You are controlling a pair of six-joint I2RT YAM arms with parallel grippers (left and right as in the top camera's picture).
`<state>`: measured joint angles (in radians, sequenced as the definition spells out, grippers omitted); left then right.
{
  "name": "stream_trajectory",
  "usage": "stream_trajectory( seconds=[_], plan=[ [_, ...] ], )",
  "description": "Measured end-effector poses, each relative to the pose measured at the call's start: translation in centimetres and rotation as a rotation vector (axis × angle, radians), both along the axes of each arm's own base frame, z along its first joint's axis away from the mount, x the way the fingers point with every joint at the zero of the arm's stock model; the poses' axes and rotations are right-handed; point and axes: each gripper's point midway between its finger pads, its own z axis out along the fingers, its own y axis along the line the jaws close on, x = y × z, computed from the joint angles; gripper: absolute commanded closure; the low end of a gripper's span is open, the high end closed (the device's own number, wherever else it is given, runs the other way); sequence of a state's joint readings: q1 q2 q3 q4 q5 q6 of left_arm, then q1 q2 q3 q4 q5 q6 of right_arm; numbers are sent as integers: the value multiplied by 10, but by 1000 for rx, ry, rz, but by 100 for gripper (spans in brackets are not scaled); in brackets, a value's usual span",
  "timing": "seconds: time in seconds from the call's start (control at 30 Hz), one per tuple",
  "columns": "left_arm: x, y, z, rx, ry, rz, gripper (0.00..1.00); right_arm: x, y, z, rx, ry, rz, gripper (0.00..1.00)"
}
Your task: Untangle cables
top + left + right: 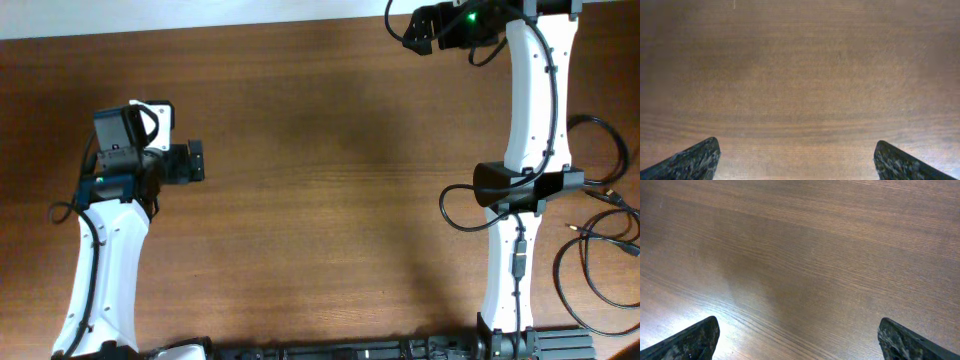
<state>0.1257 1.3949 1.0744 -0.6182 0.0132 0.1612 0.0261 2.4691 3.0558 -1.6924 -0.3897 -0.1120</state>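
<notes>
The cables (pixel 600 245) are thin black cords in loose loops on the table's right edge, right of my right arm and partly cut off by the frame. A small plug end (pixel 570 228) shows near the arm. My left gripper (pixel 197 161) is at the left side of the table, open and empty, far from the cables. In the left wrist view its fingers (pixel 797 147) are wide apart over bare wood. My right gripper (pixel 412 30) is at the far edge, open and empty. Its fingers (pixel 797 325) are wide apart over bare wood.
The brown wooden table (pixel 320 200) fills the view. The white right arm (pixel 525 110) runs from the front edge to the back, between the cables and the table's middle. The white left arm (pixel 105 260) stands at the left. A black rail (pixel 350 350) lies along the front edge.
</notes>
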Motion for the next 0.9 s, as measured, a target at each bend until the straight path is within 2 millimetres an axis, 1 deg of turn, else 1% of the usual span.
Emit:
stream_trajectory(
  seconds=[0.17,0.23,0.27,0.33,0.37,0.4,0.43,0.5,0.53,0.6,0.63,0.77,0.9],
  plan=[
    [-5,1,-3,5,24,7,1,0,0,0,0,0,0,1],
    [-20,-4,-13,-19,96,-4,1,0,0,0,-1,0,1,1],
    [-24,-8,-18,-38,107,-16,1,0,0,0,0,0,0,1],
    [-21,-11,-20,-46,37,-22,1,0,0,0,0,-1,-1,1],
    [-25,-13,-24,-53,-14,-18,1,0,0,0,-1,0,-1,1],
    [-21,-13,-23,-51,-96,-17,1,0,0,0,-1,0,-1,1],
    [-24,-14,-25,-52,-154,-15,1,1,-1,0,-3,-3,-1,1],
    [-36,-18,-33,-58,-260,-21,1,0,-1,0,-3,-1,-2,1],
    [-39,-20,-33,-59,-322,-28,1,0,-1,0,-4,-1,-2,1],
    [-48,-25,-24,-71,-452,-31,1,0,-1,0,-3,0,-2,1],
    [-50,-25,-14,-70,-545,-31,1,0,-1,0,-4,0,-2,1],
    [-75,-30,19,-76,-804,-33,1,0,-1,0,-4,0,-2,1],
    [-95,-33,41,-77,-956,-41,1,0,-1,0,-4,-1,-2,1]
  ],
)
